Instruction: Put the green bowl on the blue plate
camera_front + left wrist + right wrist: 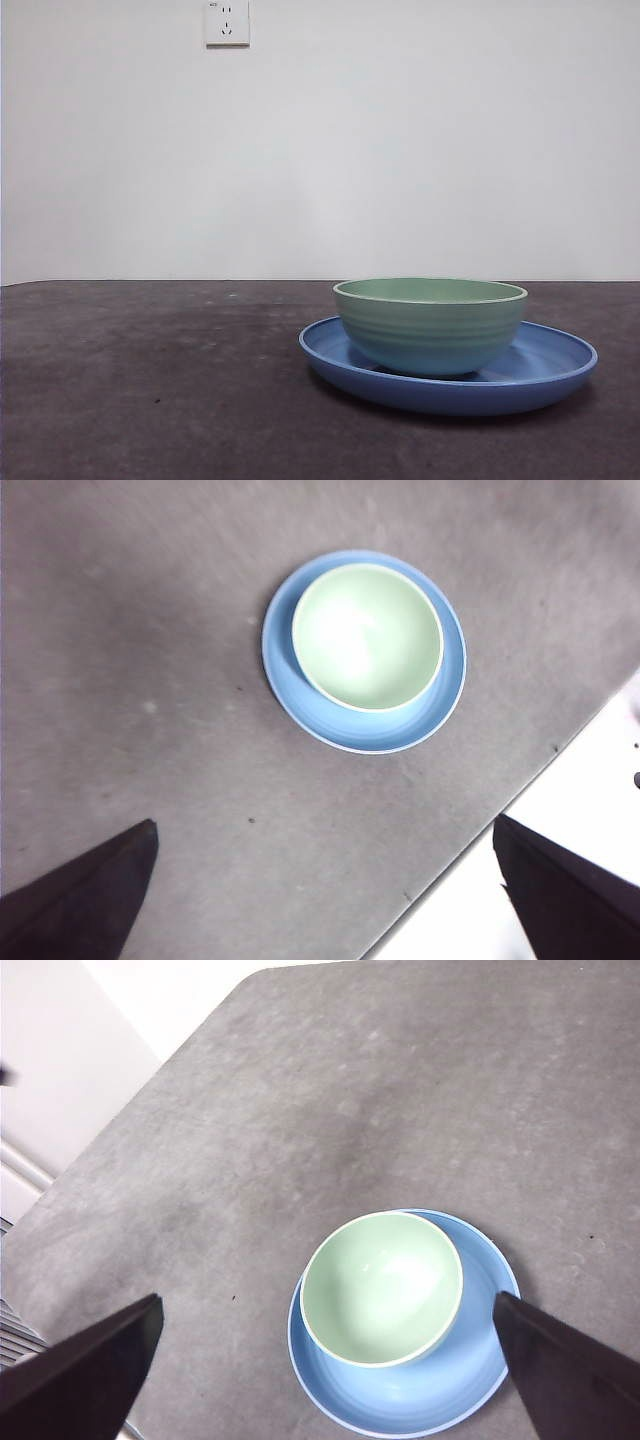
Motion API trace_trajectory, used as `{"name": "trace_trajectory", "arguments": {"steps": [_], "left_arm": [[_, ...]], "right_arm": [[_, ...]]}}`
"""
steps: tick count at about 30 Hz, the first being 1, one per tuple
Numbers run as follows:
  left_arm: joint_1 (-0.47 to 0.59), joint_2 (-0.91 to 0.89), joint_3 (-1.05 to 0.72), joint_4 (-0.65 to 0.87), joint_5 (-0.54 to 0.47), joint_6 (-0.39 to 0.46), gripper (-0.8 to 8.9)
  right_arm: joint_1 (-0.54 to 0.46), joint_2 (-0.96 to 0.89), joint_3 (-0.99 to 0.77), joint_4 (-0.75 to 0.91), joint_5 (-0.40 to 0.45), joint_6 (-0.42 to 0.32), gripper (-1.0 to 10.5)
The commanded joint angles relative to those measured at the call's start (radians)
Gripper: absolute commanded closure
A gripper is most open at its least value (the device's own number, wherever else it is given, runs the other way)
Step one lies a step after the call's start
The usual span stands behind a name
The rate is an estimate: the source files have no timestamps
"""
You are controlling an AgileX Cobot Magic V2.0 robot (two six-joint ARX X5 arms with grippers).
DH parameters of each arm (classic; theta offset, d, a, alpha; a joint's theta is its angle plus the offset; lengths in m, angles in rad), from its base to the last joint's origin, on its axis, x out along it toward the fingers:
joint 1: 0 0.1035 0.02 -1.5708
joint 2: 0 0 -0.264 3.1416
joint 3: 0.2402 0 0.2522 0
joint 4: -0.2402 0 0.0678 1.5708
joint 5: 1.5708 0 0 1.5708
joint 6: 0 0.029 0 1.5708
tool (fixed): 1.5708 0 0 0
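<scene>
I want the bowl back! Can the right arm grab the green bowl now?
Probably yes. The green bowl sits uncovered on the blue plate, and the open right gripper hangs above with nothing between.

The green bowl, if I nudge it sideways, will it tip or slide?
Probably slide: the bowl looks rigid, sitting upright on a narrow foot on the glossy plate. Tipping seems unlikely, since it is wide and low. It sits off-centre, so the plate's raised rim would likely stop it.

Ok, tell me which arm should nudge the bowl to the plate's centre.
Right, probably: its open pincer hangs closer over the green bowl, which sits off-centre on the blue plate. The left pincer looks farther away.
</scene>
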Motion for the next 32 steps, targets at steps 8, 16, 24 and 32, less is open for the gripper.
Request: {"name": "trace_trajectory", "arguments": {"steps": [8, 16, 24, 32], "left_arm": [[0.040, -0.411, -0.269, 0.116, 0.001, 0.025, 2.12], [0.040, -0.758, -0.540, 0.229, 0.001, -0.017, 2.15], [0.040, -0.988, -0.756, 0.220, 0.002, -0.131, 2.20], [0.040, -1.037, -0.799, 0.218, 0.002, -0.132, 2.20]], "right_arm": [[0.003, 0.003, 0.018, -0.040, -0.001, 0.010, 3.5], [0.003, 0.003, 0.018, -0.064, -0.001, 0.010, 3.5], [0.003, 0.003, 0.018, -0.094, -0.001, 0.010, 3.5], [0.003, 0.004, 0.018, -0.162, 0.000, 0.024, 3.5]]}}
